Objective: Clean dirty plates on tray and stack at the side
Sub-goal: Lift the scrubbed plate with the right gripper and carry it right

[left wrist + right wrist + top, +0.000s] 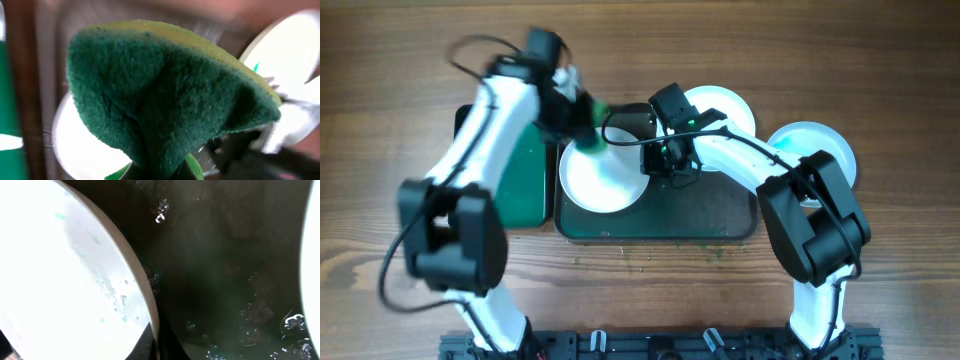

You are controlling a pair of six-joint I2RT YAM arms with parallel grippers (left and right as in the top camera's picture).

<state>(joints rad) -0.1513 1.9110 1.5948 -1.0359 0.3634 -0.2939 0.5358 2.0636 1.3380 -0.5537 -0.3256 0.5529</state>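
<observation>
Leftmost, we see the small black tray (525,185) with its green inside, partly under our left arm. Next, our left gripper (578,112) is clenched on a green sponge (165,95), which sits at the upper-left rim of the left plate (605,180). That plate lies at the left end of the tray (710,215), its white face carrying faint teal specks and droplets. Our right gripper (670,170) pinches that plate's right rim. Further right, the back plate (725,103) sits at the tray's far edge, partly hidden by our right arm. The right plate (820,145) rests on the table just beside the tray.
</observation>
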